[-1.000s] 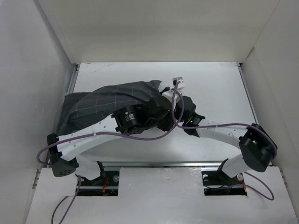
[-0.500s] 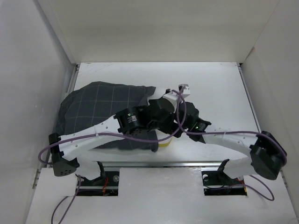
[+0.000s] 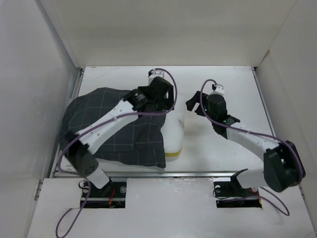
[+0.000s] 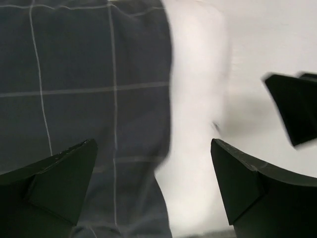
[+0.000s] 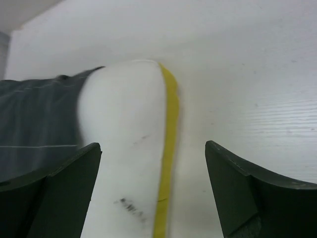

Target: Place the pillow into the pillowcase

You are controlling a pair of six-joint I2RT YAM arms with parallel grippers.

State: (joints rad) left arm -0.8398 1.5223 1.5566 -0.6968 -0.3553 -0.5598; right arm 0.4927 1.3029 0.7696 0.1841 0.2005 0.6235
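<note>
The dark grey checked pillowcase (image 3: pixel 114 124) lies on the left of the table, drawn over most of the pillow. The pillow's white end (image 3: pixel 174 134) with its yellow edge sticks out at the right of the cloth. My left gripper (image 3: pixel 161 101) hangs open above the pillowcase's mouth; its view shows checked cloth (image 4: pixel 74 99) on the left and white pillow (image 4: pixel 198 99) on the right. My right gripper (image 3: pixel 195 102) stands open just right of the pillow's end, with the pillow (image 5: pixel 129 139), its yellow edge (image 5: pixel 168 148) and the pillowcase (image 5: pixel 39 124) below. Neither gripper holds anything.
White walls close in the table (image 3: pixel 228 84) on the left, back and right. A metal rail (image 3: pixel 198 174) runs along the near edge, in front of the arm bases. My right gripper's finger (image 4: pixel 292 109) shows at the right in the left wrist view.
Both grippers have opened and let go, then moved down, the left one toward the back and the right one to the right. The pillowcase has settled flatter and the pillow's end with the yellow edge now shows.
</note>
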